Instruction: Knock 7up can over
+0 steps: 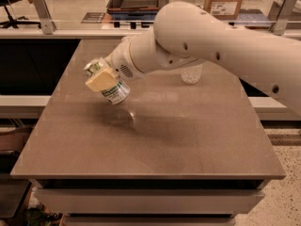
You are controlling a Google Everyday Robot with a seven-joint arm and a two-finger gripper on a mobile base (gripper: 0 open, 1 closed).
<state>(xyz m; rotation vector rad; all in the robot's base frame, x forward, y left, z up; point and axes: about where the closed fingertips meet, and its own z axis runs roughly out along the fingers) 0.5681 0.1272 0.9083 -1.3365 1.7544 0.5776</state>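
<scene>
The 7up can [115, 92], white and green with a silver end, hangs tilted in the air over the left middle of the brown table [188, 140]. Its shadow lies on the table just below it. My gripper [100, 76] is shut on the can, with a pale yellow finger pad [100, 80] across its upper part. The large white arm [211, 46] reaches in from the right and hides the back of the table.
A clear plastic water bottle [191, 73] stands at the back of the table, partly hidden behind the arm. A counter with a rail, boxes and a tray runs behind the table. The table's left edge is near the can.
</scene>
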